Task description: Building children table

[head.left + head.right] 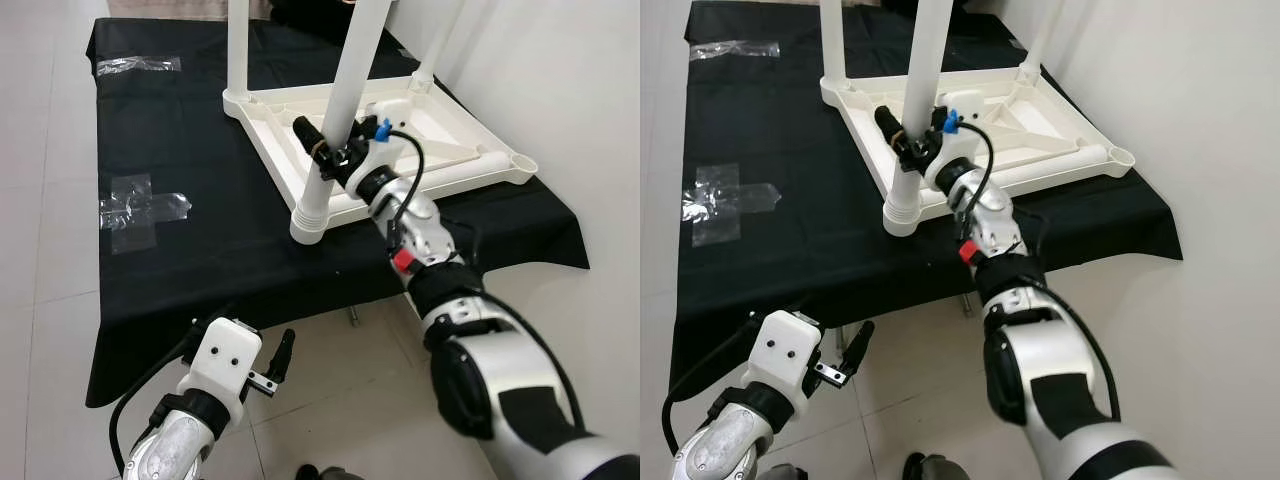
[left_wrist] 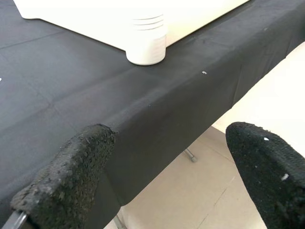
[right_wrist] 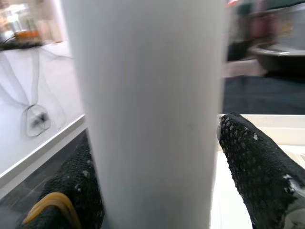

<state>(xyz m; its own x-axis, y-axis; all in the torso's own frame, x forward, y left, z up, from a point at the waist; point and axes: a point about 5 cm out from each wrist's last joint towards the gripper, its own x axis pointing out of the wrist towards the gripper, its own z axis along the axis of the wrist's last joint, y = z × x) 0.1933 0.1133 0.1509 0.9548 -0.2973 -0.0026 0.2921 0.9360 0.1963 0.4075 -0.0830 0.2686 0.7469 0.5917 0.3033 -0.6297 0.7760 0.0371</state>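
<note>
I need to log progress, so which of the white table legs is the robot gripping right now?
The near-corner leg, standing in the socket nearest the robot. The right gripper clasps it; the two far-corner legs stand untouched.

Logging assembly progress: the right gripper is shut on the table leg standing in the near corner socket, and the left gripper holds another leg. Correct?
Not quite. The left gripper holds nothing; the left wrist view shows its fingers open over the black cloth's edge. The right gripper does clasp the table leg.
</note>
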